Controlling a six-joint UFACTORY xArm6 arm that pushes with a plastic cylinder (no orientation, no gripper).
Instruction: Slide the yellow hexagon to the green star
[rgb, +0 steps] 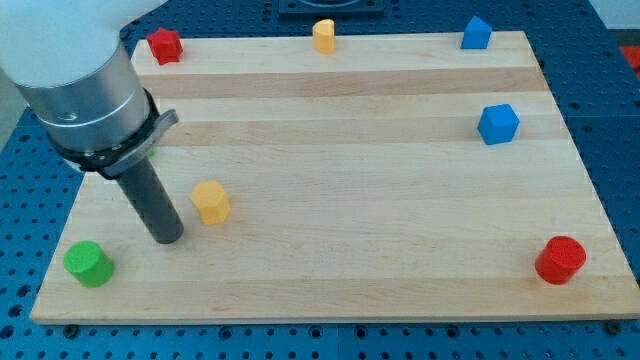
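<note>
**Operator:** What is your pincer doing, wide or narrow?

**Arm:** I have no pincer to report, only a straight dark rod that holds nothing. My tip (167, 240) rests on the wooden worktop (360, 210).

**Operator:** Where is the yellow hexagon?

**Arm:** The yellow hexagon (211, 202) sits just beside my tip, toward the view's right and a little toward the top. I cannot tell whether the rod touches it; I judge there is a narrow gap.

**Operator:** And the target?

**Arm:** My own arm hides most of it. A green sliver (156, 152) peeks out by my collar, toward the view's top from my tip and up-left of the hexagon. Its shape cannot be made out, but I take it for the star the task means. The green cylinder (88, 264), left and below my tip, is not it.

**Operator:** So which way do you push?

**Arm:** Up and leftward. My tip stands on the hexagon's lower-left side, which I judge to be the wrong side. It should first go round to the lower right.
</note>
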